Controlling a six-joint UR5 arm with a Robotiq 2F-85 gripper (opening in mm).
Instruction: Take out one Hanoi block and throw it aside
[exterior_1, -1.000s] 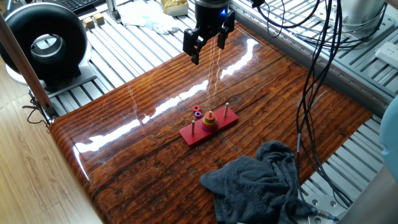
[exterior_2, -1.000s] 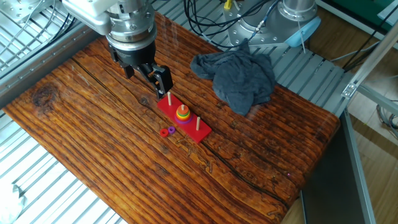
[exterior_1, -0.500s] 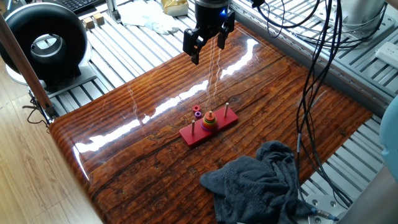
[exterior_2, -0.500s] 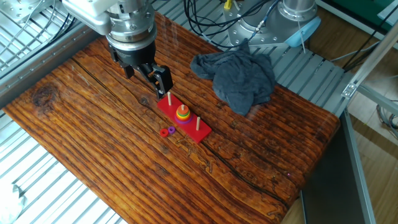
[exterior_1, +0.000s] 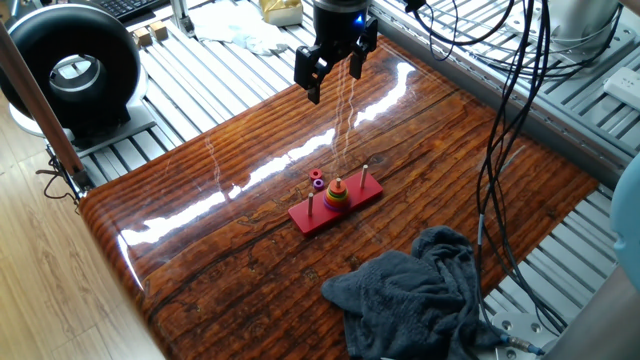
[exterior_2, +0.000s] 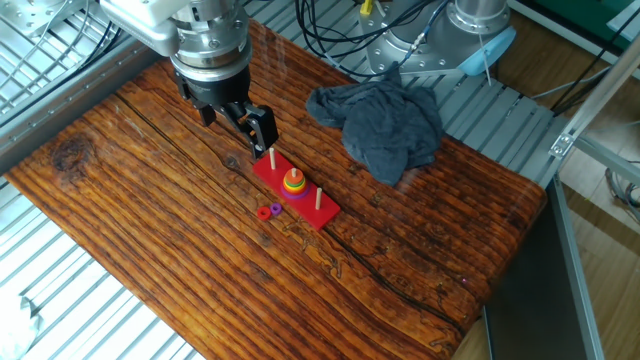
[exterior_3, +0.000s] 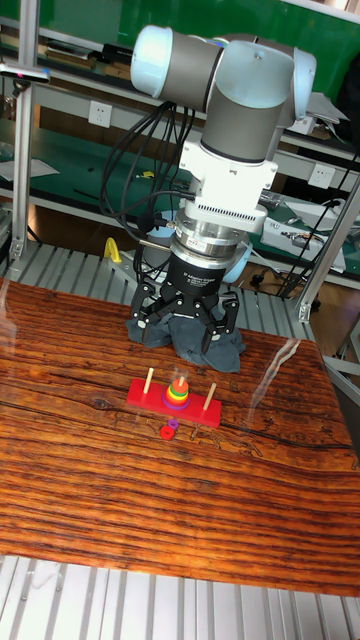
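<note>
The Hanoi block (exterior_1: 316, 173) is a tiny red ring lying flat on the wooden table next to a small purple ring (exterior_1: 318, 184). It also shows as a red ring (exterior_2: 264, 212) (exterior_3: 166, 433) just off the red base (exterior_1: 308, 219) (exterior_2: 327, 211), which has three pegs. A stack of coloured rings (exterior_1: 337, 196) (exterior_2: 293, 182) (exterior_3: 177, 397) sits on the middle peg. My gripper (exterior_1: 334, 82) (exterior_2: 237, 125) (exterior_3: 185, 336) hangs open and empty above the table, behind the base and well clear of the rings.
A crumpled grey cloth (exterior_1: 420, 290) (exterior_2: 385, 120) lies on the table beyond the base. A black round device (exterior_1: 70, 65) stands off the table's corner. Cables (exterior_1: 510, 110) hang along one side. Slatted metal framing surrounds the tabletop.
</note>
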